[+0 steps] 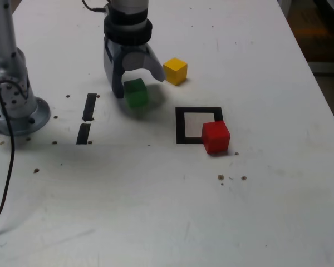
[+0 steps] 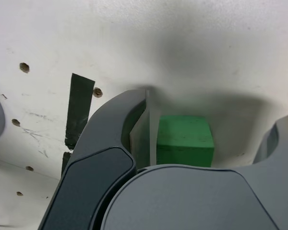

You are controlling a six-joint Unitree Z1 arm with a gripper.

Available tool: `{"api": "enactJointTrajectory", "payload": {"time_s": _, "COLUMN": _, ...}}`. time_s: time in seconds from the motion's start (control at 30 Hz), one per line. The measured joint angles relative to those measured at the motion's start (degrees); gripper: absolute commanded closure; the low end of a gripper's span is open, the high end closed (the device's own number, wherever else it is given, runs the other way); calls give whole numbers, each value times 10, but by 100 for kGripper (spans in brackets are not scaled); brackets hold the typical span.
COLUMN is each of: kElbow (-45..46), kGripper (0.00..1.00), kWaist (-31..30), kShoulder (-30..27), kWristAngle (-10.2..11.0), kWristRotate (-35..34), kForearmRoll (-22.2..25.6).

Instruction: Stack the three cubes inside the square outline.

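Note:
My gripper (image 1: 137,83) hangs over the green cube (image 1: 136,93), which lies between the open jaws. In the wrist view the green cube (image 2: 185,139) is close to one finger (image 2: 141,124) with a thin gap, and the other finger stands well clear, so my gripper (image 2: 216,108) is open. The yellow cube (image 1: 175,70) rests on the table just to the exterior view's right of the gripper. The red cube (image 1: 216,137) sits on the near right corner of the square outline (image 1: 181,125), partly over the tape.
The arm's grey base (image 1: 14,108) and a black cable stand at the exterior view's left. Two short black tape strips (image 1: 89,107) (image 1: 83,133) lie between base and gripper. Small dark holes dot the white table, whose edge (image 1: 323,94) runs down the right.

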Motion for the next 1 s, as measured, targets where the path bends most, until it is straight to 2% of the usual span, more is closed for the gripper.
{"api": "enactJointTrajectory", "payload": {"time_s": 0.1, "kElbow": -10, "kGripper": 8, "kWaist": 0, "kShoulder": -14, "kWristAngle": 10, "kWristRotate": -4, "kForearmRoll": 30}}
{"api": "enactJointTrajectory", "payload": {"time_s": 0.27, "kElbow": -51, "kGripper": 8, "kWaist": -3, "kShoulder": -37, "kWristAngle": 32, "kWristRotate": -22, "kForearmRoll": 119}}
{"api": "enactJointTrajectory", "payload": {"time_s": 0.37, "kElbow": -91, "kGripper": 7, "kWaist": -16, "kShoulder": -46, "kWristAngle": 44, "kWristRotate": -31, "kForearmRoll": 175}}
{"api": "enactJointTrajectory", "payload": {"time_s": 0.47, "kElbow": -130, "kGripper": 6, "kWaist": -40, "kShoulder": -49, "kWristAngle": 48, "kWristRotate": -38, "kForearmRoll": 210}}
{"api": "enactJointTrajectory", "payload": {"time_s": 0.77, "kElbow": -215, "kGripper": 5, "kWaist": -119, "kShoulder": -41, "kWristAngle": 45, "kWristRotate": -87, "kForearmRoll": 231}}
{"api": "enactJointTrajectory", "payload": {"time_s": 1.0, "kElbow": -278, "kGripper": 5, "kWaist": -190, "kShoulder": 14, "kWristAngle": 43, "kWristRotate": -98, "kForearmRoll": 222}}
